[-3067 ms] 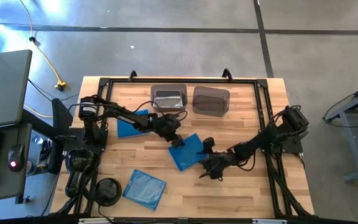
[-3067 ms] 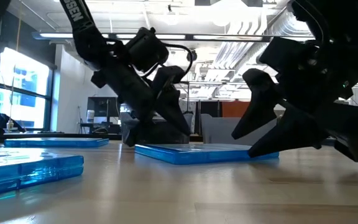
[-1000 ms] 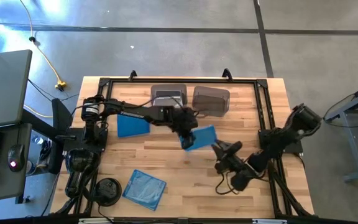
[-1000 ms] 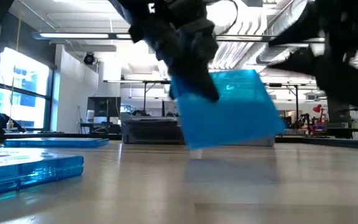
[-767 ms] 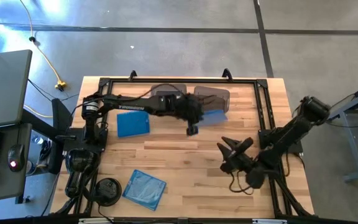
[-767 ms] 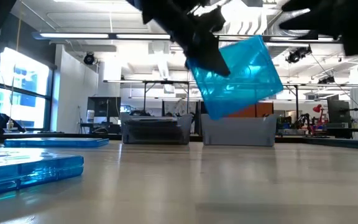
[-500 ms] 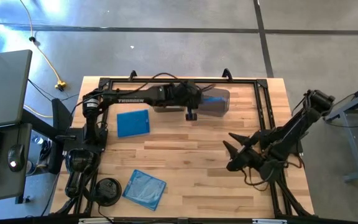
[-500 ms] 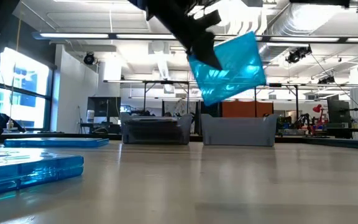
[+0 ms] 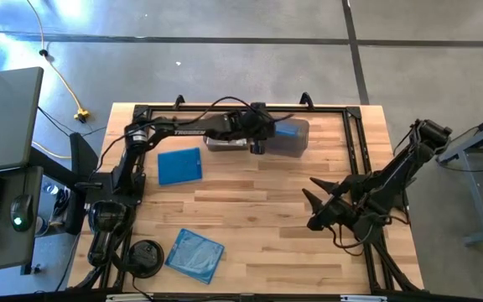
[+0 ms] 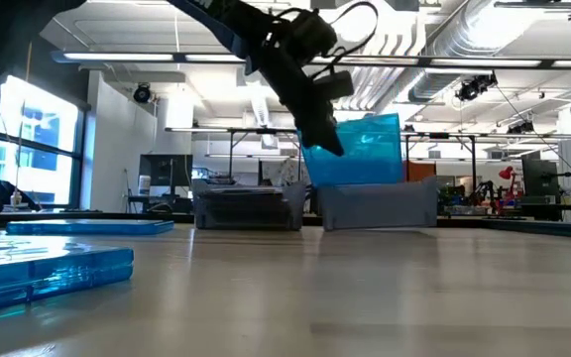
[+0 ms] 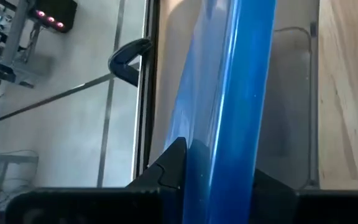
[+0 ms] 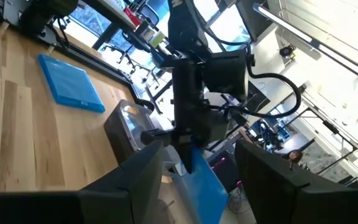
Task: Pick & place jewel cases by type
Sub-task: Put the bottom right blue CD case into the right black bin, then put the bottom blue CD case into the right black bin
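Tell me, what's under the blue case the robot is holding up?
Under the blue case, pinched on edge by the left gripper, sits a smoky grey bin. The case's bottom edge dips behind its rim. The bin's walls hide whatever lies inside.

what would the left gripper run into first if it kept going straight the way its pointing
Most likely the right-hand smoky grey bin. The left gripper, shut on the blue jewel case, points down into it; the case's lower edge already sits at the bin's rim, so the case would meet the bin's inside first. Depth is unclear.

No legible text, label, brand, number or sign on any case, bin or the surface
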### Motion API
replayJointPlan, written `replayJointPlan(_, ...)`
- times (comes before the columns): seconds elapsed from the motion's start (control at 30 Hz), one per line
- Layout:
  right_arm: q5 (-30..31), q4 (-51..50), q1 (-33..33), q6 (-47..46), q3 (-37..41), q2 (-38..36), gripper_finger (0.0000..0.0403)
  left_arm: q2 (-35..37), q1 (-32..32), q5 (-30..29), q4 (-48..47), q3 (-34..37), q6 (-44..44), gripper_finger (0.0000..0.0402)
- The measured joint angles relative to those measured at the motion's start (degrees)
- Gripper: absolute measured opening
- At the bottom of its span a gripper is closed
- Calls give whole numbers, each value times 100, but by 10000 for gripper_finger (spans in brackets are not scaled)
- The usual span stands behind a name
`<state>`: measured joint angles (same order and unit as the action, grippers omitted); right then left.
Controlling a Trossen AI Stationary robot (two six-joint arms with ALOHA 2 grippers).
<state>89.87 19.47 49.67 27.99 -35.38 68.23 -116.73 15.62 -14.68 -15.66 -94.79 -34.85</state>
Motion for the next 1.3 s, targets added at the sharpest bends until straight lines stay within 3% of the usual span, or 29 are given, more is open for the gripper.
replayJointPlan(0.4, -3, -35, 0, -9, 0, 0, 197, -74, -191, 379, 269, 29, 166, 104)
replayJointPlan(0.83, -25, -35, 0, -11, 0, 0, 197, -74, -472, -114, 2, -107, 363, 171)
replayJointPlan(1.13, -50, -180, 0, -383, 0, 0, 197, -43, -1419, -277, -2661, -1493, 838, 184)
replayJointPlan(1.3, -558, -434, -26, -749, 0, 0, 197, -37, -1853, -250, -4779, -2154, 1740, 184)
